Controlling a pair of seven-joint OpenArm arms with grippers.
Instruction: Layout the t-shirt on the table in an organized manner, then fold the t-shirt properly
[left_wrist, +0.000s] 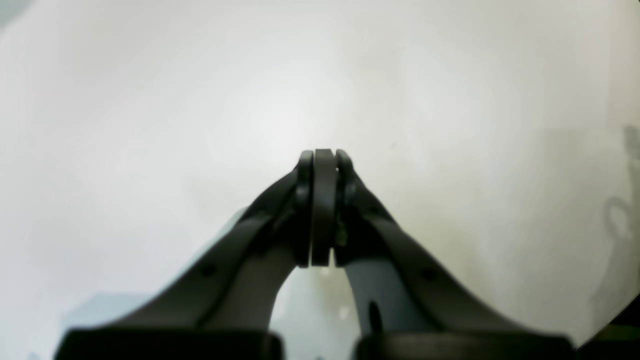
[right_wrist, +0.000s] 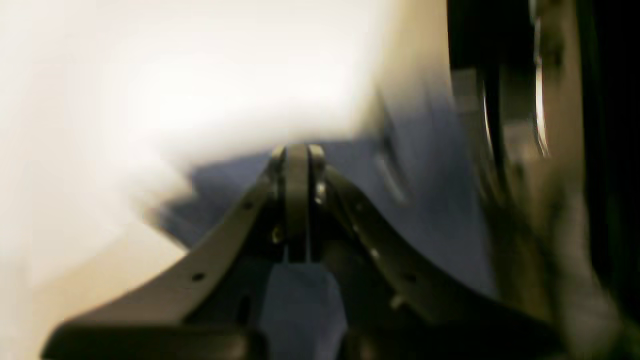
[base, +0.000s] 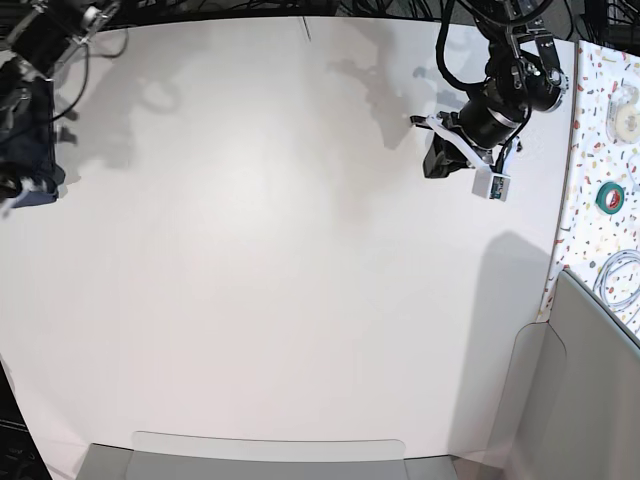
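The white table is bare except for the t-shirt at its far left edge in the base view. My left gripper is shut and empty, hovering over the table at the far right. My right gripper is shut, in a blurred view. Dark navy cloth, the t-shirt, lies right behind and under its fingers. I cannot tell whether the cloth is pinched. That arm sits at the table's far left edge. The shirt's lettering is not visible.
A speckled strip runs along the right side with a green tape roll, a white roll and a coiled cable. A grey panel stands at the front right. Cables hang behind the table.
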